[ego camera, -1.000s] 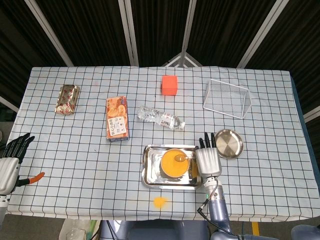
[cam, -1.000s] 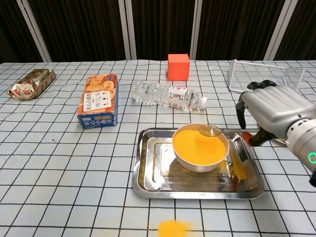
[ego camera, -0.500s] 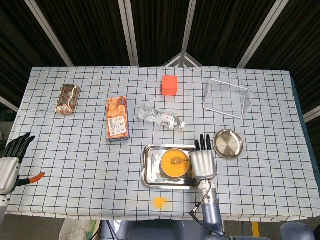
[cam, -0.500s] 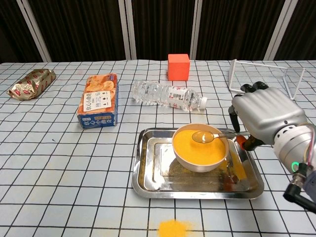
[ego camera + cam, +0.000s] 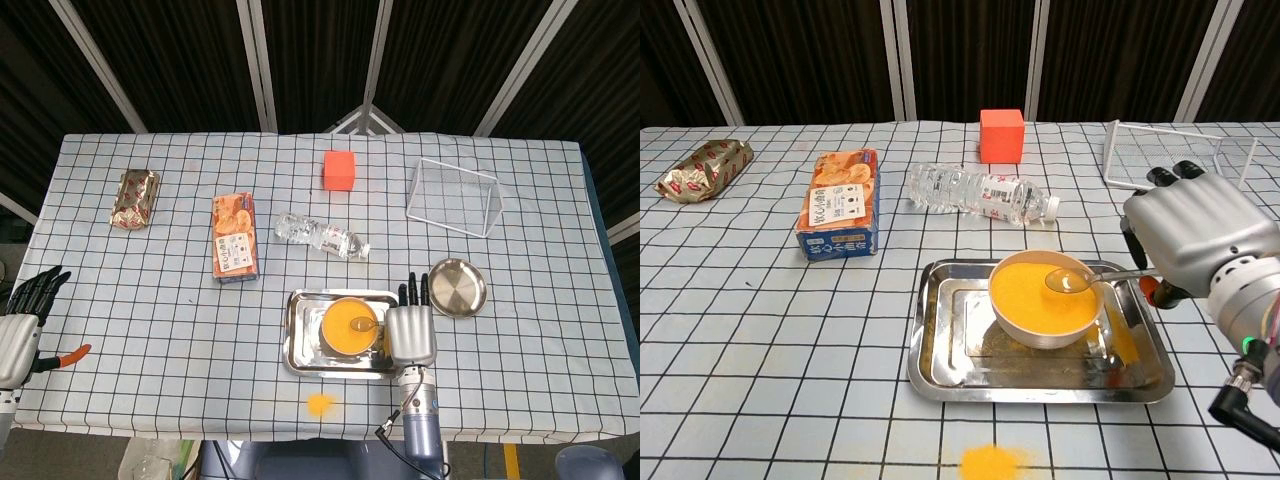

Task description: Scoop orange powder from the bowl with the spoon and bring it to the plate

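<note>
Nothing has been moved at the far lower left of the head view, where the grey left hand [image 5: 20, 325] is seen off the table edge with its dark fingers spread and nothing gripped; its thumb has an orange tip.

Further right, the gold snack packet [image 5: 134, 198], the orange biscuit box [image 5: 840, 203] and the clear plastic water bottle [image 5: 980, 192] lie flat where they were a second ago. A small pile of spilled orange powder [image 5: 990, 462] is seen on the checked cloth at the lower middle of the frame.

At the middle, the white bowl of orange powder [image 5: 1045, 298] sits inside the shiny metal tray [image 5: 940, 358]. This is where the change is found. The metal spoon [image 5: 1068, 280] was held high over the bowl rim a second ago; it was then dipped toward the powder, and now its cup is held at the right side of the bowl with no powder in it. The scoop is still to be done.

The spoon handle is gripped by the grey right hand [image 5: 1196, 238], just right of the tray. The hand has been drawn a little to the right in the last half second.

At the right of the head view, the round silver plate [image 5: 457, 287] waits with no powder seen on it. The spoon must first be filled from the bowl, then carried there, kept level so nothing is spilled.
</note>
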`<state>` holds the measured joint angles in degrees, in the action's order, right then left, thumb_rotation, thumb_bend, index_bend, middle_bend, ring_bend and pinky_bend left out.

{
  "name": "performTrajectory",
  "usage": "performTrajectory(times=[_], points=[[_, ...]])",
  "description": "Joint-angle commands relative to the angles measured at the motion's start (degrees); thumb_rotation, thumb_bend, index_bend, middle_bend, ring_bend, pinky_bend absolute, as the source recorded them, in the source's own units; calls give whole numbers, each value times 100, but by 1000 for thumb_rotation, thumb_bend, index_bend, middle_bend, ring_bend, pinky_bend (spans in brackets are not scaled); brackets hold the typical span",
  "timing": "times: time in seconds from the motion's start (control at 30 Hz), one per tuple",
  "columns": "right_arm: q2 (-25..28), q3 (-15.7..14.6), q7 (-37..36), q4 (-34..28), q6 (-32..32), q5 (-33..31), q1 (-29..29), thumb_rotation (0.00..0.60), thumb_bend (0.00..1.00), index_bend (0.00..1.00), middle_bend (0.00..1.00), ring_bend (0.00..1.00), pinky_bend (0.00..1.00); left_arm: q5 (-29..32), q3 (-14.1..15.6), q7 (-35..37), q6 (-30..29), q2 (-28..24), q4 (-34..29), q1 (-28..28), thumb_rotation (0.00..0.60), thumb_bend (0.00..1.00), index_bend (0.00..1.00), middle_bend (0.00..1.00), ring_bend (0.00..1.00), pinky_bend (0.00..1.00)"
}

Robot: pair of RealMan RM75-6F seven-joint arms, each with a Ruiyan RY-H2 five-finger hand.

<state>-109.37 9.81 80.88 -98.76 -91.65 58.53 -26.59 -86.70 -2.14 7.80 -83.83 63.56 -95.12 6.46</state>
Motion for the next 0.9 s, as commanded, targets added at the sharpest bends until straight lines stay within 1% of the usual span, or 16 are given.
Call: performTrajectory(times=[0.03,0.4,0.9], points=[[-8,-17,106,-42,-81,-89,18,600,505,614,242,0,0,1,1,0,6,0,-3,3,600,8,0,0,0,0],[-181,-43,299,18,-184,-339,-2,600,505,613,242,0,0,13,-11,50,-1,-14,-16,2,600,8,0,0,0,0],[-297,-92,415,-70,-309,-319,-94,600,506,614,241,0,0,26,-26,94,1,-27,-33,9,600,8,0,0,0,0]])
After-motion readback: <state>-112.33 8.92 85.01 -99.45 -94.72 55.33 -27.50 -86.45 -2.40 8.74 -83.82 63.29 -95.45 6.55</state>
